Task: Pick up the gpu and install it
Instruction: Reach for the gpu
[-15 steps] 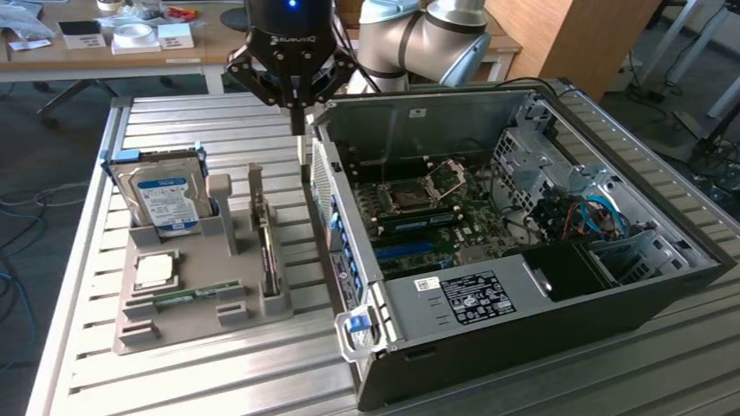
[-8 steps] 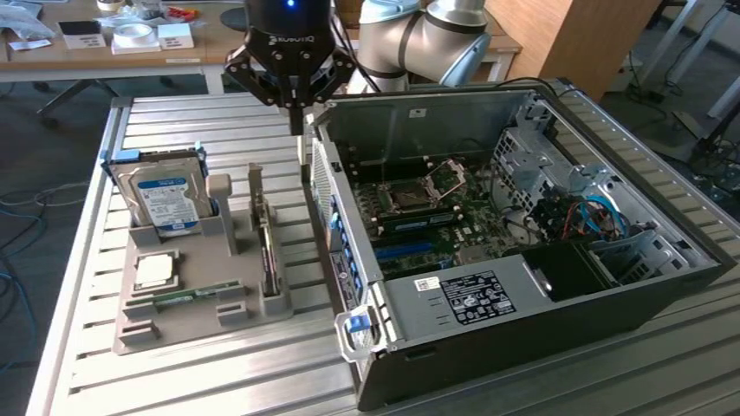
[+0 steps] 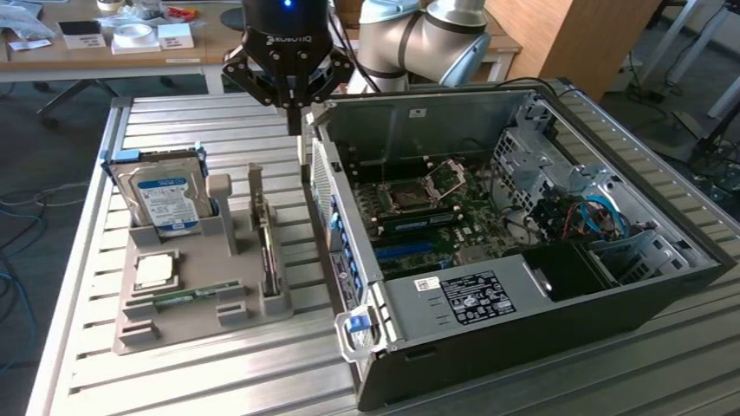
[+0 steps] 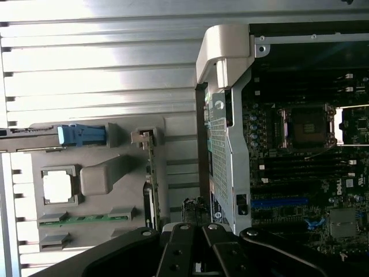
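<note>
The arm's gripper [image 3: 296, 126], fingers pressed together and holding nothing, hangs above the gap between a grey holder [image 3: 173, 328] and an open computer case [image 3: 521, 334] on a slatted metal table [image 3: 231, 368]. The gpu [image 3: 266, 238] stands on edge in a slot along the holder's edge nearest the case, its silver bracket at the far end, below the gripper and apart from it. A blue-labelled hard drive [image 3: 168, 198] stands upright at the holder's far corner, and a green RAM stick [image 3: 185, 296] lies near its front edge.

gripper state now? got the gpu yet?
Gripper: shut, holding nothing. The gpu stands in the gray holder beside the case.
</note>
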{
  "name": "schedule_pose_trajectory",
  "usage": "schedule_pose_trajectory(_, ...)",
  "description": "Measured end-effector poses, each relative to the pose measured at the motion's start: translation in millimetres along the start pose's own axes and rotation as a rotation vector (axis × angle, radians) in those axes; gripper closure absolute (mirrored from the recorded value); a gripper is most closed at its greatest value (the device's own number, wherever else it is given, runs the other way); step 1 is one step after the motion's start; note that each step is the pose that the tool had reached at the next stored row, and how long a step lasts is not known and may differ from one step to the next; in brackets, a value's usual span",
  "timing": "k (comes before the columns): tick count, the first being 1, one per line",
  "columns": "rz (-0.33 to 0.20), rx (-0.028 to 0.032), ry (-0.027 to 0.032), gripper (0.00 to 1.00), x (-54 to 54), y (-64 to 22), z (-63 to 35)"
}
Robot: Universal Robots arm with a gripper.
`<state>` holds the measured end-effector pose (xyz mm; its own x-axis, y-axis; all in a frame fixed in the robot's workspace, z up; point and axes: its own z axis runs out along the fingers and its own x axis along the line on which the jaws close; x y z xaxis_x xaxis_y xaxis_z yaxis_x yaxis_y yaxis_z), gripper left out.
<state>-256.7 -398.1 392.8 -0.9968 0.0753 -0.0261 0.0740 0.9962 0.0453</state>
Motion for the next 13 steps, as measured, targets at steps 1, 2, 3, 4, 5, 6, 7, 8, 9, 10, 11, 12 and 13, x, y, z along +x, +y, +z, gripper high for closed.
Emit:
schedule_pose_trajectory(1, 0.000, 0.0000, 0.0000, 0.89, 0.0, 0.1, 0.0)
schedule_pose_trajectory(2, 0.000, 0.0000, 0.0000, 0.89, 0.0, 0.1, 0.0)
schedule_pose_trajectory(3, 0.000, 0.0001, 0.0000, 0.89, 0.0, 0.1, 0.0)
schedule_pose_trajectory(4, 0.000, 0.0000, 0.0000, 0.89, 0.1, 0.1, 0.0)
schedule_pose_trajectory(5, 0.000, 0.0000, 0.0000, 0.89, 0.1, 0.1, 0.0)
schedule_pose_trajectory(6, 0.000, 0.0000, 0.0000, 0.89, 0.2, 0.2, 0.0)
schedule_pose_trajectory(7, 0.000, 0.0000, 0.0000, 0.89, 0.2, 0.2, 0.0)
schedule_pose_trajectory(8, 0.000, 0.0000, 0.0000, 0.89, 0.3, 0.2, 0.0)
schedule_pose_trajectory(9, 0.000, 0.0000, -0.0001, 0.89, 0.5, 0.3, 0.0)
schedule_pose_trajectory(10, 0.000, 0.0000, -0.0001, 0.89, 1.3, 0.2, 0.0)
schedule_pose_trajectory(11, 0.000, 0.0000, -0.0001, 0.89, 2.1, 0.1, 0.0)
schedule_pose_trajectory(12, 0.000, 0.0000, 0.0000, 0.89, 3.0, 0.0, 0.0)
schedule_pose_trajectory(13, 0.000, 0.0000, 0.0000, 0.89, 4.2, -0.1, 0.0)
